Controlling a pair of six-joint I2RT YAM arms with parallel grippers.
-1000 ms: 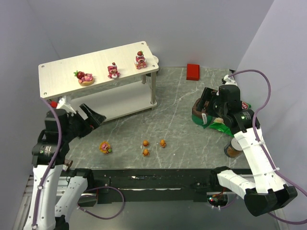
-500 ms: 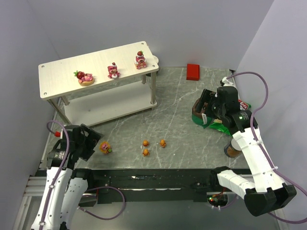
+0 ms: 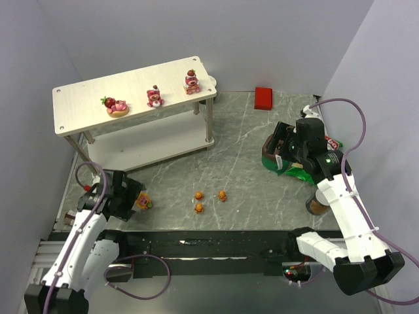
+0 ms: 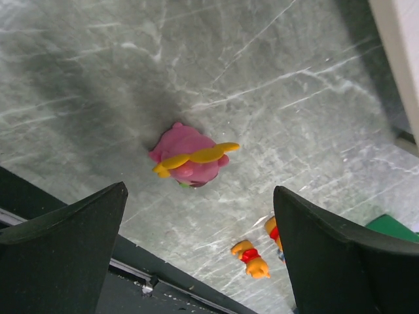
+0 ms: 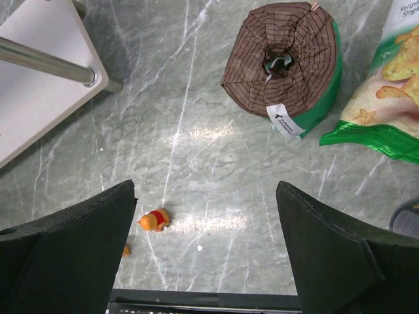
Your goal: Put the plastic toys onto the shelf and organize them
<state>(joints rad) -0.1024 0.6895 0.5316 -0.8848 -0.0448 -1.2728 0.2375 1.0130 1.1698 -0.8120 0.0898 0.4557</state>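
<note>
The shelf (image 3: pixel 78 111) stands at the back left with three pink-red strawberry bears (image 3: pixel 155 96) in a row on its top board. The flower-faced toy (image 3: pixel 145 201) lies on the table; in the left wrist view (image 4: pixel 190 157) it shows pink with yellow petals. My left gripper (image 3: pixel 133 195) is open and empty, low over the table just left of that toy; in its own view (image 4: pixel 200 216) the toy lies just beyond the fingertips. Three small orange bears (image 3: pixel 198 195) lie mid-table. My right gripper (image 3: pixel 280 145) is open and empty above the table (image 5: pixel 206 190), with one orange bear (image 5: pixel 155 220) near its left finger.
A brown-and-green cylinder (image 5: pixel 285 59) and a green chips bag (image 5: pixel 386 98) lie under the right arm. A red block (image 3: pixel 263 97) sits at the back. A brown jar (image 3: pixel 318 203) stands by the right arm. The shelf's lower board (image 5: pixel 39 85) and leg are at the left.
My left arm has dropped from beside the shelf toward the near edge and now sits low next to the flower-faced toy. The right arm has barely moved.
</note>
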